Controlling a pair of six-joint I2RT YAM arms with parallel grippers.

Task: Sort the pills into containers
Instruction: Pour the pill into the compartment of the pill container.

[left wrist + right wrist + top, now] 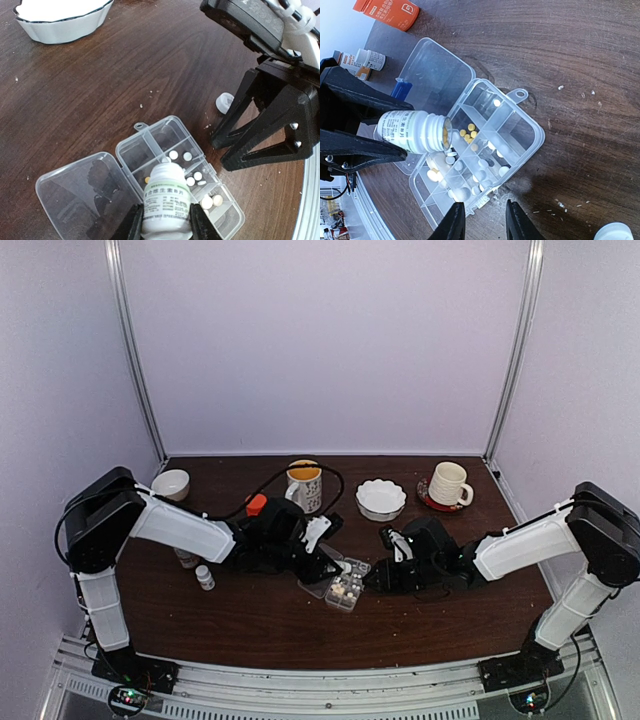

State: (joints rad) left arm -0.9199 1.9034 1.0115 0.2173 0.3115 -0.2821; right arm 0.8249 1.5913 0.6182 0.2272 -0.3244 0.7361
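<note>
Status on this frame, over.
Left gripper shut on white bottle, tipped over open box. Right gripper open at box edge. Pills in several compartments. Loose cap nearby.

Bright, even light; soft shadows, sheen on the table (pixel 100 75).

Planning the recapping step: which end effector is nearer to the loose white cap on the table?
Right. The right end effector sits just beside the cap; the left end effector holds a bottle over the organizer, farther off.
</note>
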